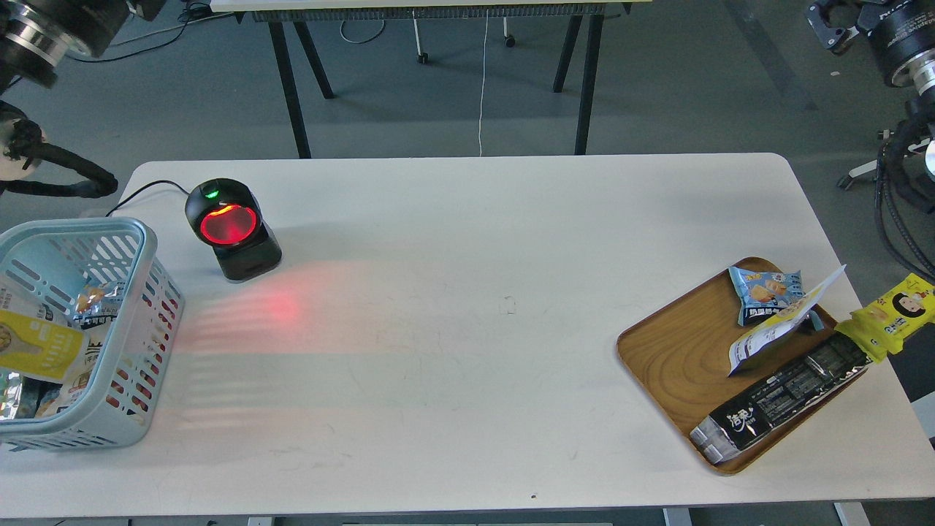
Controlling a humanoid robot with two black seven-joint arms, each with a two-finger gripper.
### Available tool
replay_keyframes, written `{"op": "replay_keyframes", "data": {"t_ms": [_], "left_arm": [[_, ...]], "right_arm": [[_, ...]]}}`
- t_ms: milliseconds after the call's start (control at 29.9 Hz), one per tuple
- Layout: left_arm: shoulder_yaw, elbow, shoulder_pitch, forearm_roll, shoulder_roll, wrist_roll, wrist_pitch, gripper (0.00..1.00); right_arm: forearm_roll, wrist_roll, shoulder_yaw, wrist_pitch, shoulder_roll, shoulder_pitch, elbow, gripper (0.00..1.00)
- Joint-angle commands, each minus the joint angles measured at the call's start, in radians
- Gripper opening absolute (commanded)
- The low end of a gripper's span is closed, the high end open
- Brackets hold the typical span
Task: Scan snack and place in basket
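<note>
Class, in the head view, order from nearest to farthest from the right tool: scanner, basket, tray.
1. Brown wooden tray, right side, below the right tool.
2. Black red-windowed scanner, left of centre.
3. Light blue plastic basket, far left.

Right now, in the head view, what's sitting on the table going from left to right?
Blue basket → barcode scanner → wooden tray → yellow packet hanging off the table's right edge.
</note>
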Motion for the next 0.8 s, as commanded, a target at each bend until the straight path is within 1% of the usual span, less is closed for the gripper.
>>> {"op": "replay_keyframes", "data": {"t_ms": [0,67,167,301,435,669,769], "left_arm": [[-0.064,0.131,0.001,-0.107,-0.115,0.0,-0.064,0.98],[-0.083,0.205,0.0,-0.139,-0.187,0.022,-0.076,0.99],[-0.091,0.288,0.0,-0.169,-0.27,0.021,-0.076,1.0],[-0.112,0.307,0.013,-0.239,-0.33,0.022,-0.073,1.0],[-0.11,0.307,0.033,-0.334,-0.348,0.028,-0.075,1.0],[-0.114,0.305,0.043,-0.354,-0.339,0.03,-0.078,1.0],[-0.114,0.305,0.064,-0.389,-0.339,0.03,-0.09,1.0]], "right_arm": [[0.011,-0.038,0.066,0.004,0.049,-0.02,-0.053,0.99],[0.011,-0.058,0.094,0.009,0.069,-0.029,-0.083,0.99],[0.011,-0.067,0.116,0.013,0.103,-0.046,-0.126,0.99],[0.011,-0.067,0.113,0.015,0.131,-0.055,-0.15,0.99],[0.011,-0.067,0.108,0.015,0.154,-0.072,-0.15,0.99],[0.008,-0.067,0.099,0.015,0.155,-0.072,-0.15,0.99],[0.008,-0.067,0.099,0.013,0.155,-0.071,-0.15,0.99]]}}
